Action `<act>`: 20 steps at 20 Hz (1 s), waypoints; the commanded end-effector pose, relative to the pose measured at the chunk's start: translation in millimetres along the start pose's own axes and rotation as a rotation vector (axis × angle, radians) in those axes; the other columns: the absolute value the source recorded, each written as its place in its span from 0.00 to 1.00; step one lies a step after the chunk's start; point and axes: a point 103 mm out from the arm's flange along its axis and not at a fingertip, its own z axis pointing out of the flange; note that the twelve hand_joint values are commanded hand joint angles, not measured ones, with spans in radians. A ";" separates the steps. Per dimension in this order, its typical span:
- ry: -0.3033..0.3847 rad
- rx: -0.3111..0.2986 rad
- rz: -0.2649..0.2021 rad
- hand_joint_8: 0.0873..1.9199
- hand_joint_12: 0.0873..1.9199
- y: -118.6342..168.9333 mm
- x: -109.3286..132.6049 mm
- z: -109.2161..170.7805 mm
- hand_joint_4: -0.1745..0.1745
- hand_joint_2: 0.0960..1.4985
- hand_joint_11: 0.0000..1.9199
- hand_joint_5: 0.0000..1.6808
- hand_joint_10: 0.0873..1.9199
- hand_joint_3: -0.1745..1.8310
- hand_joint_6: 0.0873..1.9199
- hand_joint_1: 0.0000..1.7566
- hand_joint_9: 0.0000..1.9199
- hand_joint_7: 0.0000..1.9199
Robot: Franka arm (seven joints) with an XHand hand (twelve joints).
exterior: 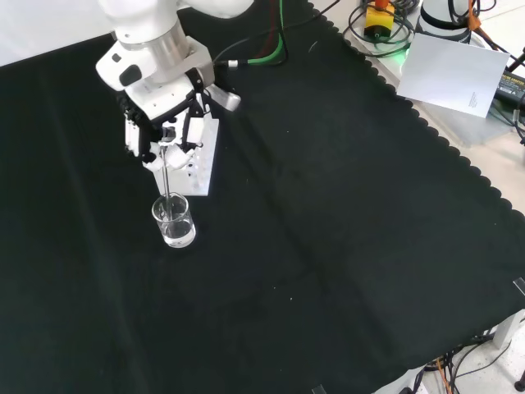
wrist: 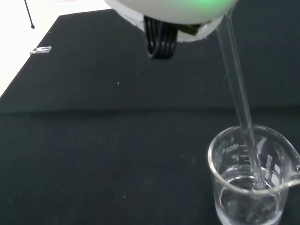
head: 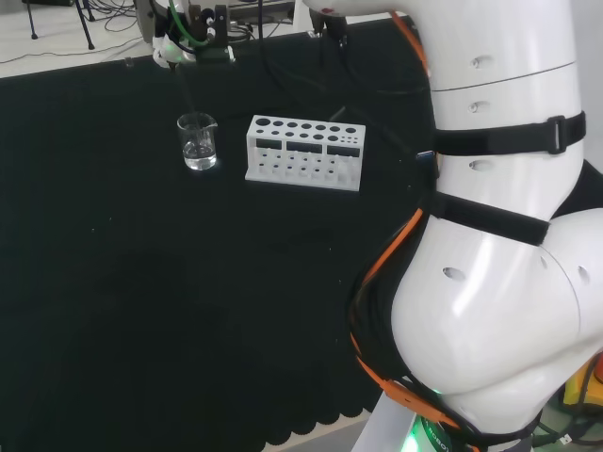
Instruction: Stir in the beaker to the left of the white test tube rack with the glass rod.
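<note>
A small clear glass beaker (head: 198, 141) (exterior: 174, 221) (wrist: 251, 180) holding a little clear liquid stands on the black cloth, left of the white test tube rack (head: 303, 153) (exterior: 199, 160) in the head view. The hand (exterior: 164, 123) (head: 179, 42) hangs above the beaker, shut on the top of the glass rod (exterior: 167, 182) (wrist: 239, 89) (head: 186, 91). The rod slants down from the hand into the beaker, and in the wrist view its tip reaches the liquid (wrist: 257, 185).
The arm's big white links (head: 499, 217) stand at the right of the head view. In the front view a sheet of paper (exterior: 455, 74) and cables lie beyond the cloth's scalloped edge at the upper right. A small clear piece (wrist: 42, 50) lies near the cloth's edge.
</note>
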 end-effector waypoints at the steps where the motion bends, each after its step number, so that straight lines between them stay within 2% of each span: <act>1: -0.013 -0.003 -0.012 0.64 0.35 -28.3 5.0 -5.5 0.00 0.43 0.85 0.67 0.45 0.45 0.32 0.74 0.86 0.58; 7: -0.017 0.011 -0.038 0.64 0.35 -30.4 25.2 4.1 0.00 0.43 0.85 0.67 0.45 0.45 0.32 0.74 0.86 0.58; 12: -0.025 0.019 -0.055 0.64 0.35 -15.2 46.2 13.8 0.00 0.43 0.85 0.67 0.45 0.45 0.32 0.74 0.86 0.58; 20: -0.038 0.019 -0.048 0.64 0.35 -0.7 48.0 17.1 0.00 0.43 0.85 0.67 0.45 0.46 0.32 0.74 0.86 0.58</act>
